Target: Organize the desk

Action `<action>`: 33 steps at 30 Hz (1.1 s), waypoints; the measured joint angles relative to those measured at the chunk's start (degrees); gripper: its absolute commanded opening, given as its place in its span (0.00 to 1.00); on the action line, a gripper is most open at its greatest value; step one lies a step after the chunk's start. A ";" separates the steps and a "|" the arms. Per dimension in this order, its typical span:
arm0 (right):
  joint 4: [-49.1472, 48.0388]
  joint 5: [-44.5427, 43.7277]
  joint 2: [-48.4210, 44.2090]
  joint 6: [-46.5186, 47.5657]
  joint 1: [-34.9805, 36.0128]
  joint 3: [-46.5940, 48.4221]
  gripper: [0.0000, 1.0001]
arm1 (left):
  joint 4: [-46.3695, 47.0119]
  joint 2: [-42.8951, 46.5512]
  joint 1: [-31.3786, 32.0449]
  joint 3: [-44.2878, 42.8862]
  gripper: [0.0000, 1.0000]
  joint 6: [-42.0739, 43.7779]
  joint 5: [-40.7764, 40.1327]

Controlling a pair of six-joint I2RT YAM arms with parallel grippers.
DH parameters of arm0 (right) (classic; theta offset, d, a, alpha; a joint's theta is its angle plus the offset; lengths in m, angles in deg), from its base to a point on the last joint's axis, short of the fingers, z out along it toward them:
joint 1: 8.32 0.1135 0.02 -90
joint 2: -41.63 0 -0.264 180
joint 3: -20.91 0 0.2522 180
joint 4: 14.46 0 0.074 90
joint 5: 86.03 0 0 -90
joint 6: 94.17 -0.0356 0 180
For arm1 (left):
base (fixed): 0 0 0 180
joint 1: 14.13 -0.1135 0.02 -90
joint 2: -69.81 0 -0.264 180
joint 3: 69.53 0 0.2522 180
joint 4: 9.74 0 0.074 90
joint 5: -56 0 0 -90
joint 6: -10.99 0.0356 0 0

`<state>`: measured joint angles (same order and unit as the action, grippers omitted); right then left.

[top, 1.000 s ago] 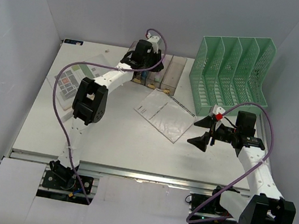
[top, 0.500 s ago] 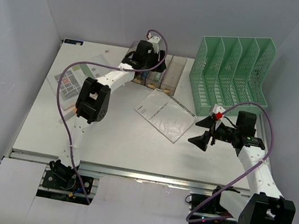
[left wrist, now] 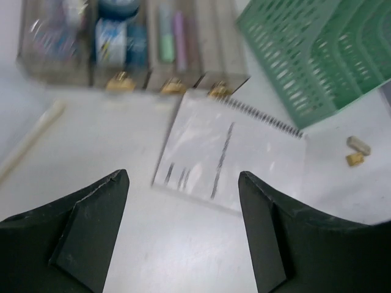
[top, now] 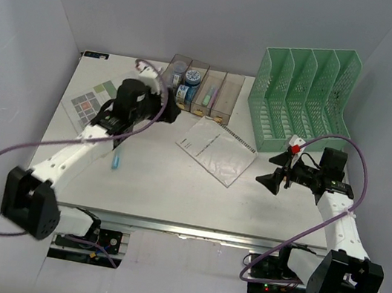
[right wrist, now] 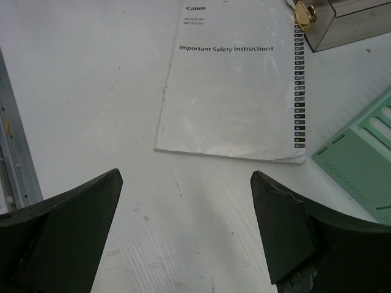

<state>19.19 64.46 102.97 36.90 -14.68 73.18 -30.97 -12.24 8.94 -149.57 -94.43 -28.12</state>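
Top view, L to R. The desk (top: pixel 173 192), a large flat white tabletop w/ a silver rail along its 6 o'clock edge, fills the floor of the booth.

- At its 10 o'clock lies a flat sheet printed w/ coloured squares (top: pixel 89 104).
- At 5 o'clock of the sheet is a small blue stick-like item (top: pixel 115 160), loose on the top; type can't be told.
- The left gripper (left wrist: pixel 183 176) hangs over the desk, fingers spread wide, nothing between them.
- At 12 o'clock is a row of clear brownish bins (top: pixel 200 88) w/ brass knobs, pens and small bits inside.
- Just at 5 o'clock of the bins lies a white spiral-bound safety booklet (top: pixel 217 148), flat.
- The right gripper (top: pixel 273 171) is at 3 o'clock of the booklet, also gaping and empty, aimed at it.
- At 2 o'clock stands a green mesh file rack (top: pixel 306 97), slots upright.

Likely step: pick up the small blue item, prob. by the left arm. It's thin, so a loose pinch will likely slip. Better to come in low, get one finger on each side, close firmly, then lift.
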 measured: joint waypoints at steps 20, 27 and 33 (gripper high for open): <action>-0.33 0.18 -2.27 -0.21 -1.04 -0.03 0.92 | -22.60 12.86 -11.65 25.97 0.67 -13.48 -16.18; -0.30 0.93 -2.54 -0.21 -1.20 -0.03 0.92 | -22.55 5.28 -15.35 22.55 0.65 -11.33 -18.55; -0.28 0.99 -2.54 -0.21 -1.20 -0.03 0.92 | -21.82 -0.31 -16.13 19.06 0.54 -8.54 -19.45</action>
<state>18.92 65.45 100.44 36.70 -15.88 73.15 -52.79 -12.55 -7.19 -130.50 -102.97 -47.57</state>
